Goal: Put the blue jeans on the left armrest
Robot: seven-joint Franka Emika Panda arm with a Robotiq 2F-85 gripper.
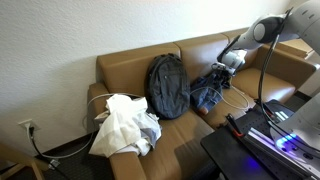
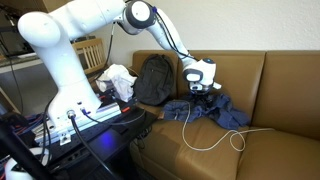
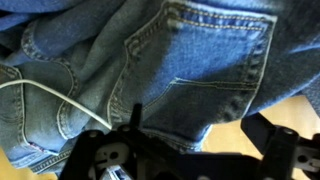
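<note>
Jeans (image 1: 208,92) lie heaped on the sofa (image 1: 130,65) just beside the backpack (image 1: 167,85) — not yet lifted. End effector (image 2: 203,88) hangs just above them, jaws spread, gripping nothing. Grasp, carry and drop on the armrest (image 1: 138,167) beyond the backpack all seem left — nothing done so far.

Soft, even room light fills both exterior views, the plain white wall (image 1: 50,40) bright and shadows faint. In the wrist view the black pincer (image 3: 195,135) is dark and blurred, while the blue denim jeans (image 3: 200,60) just beyond it are unevenly lit, slightly soft.
</note>
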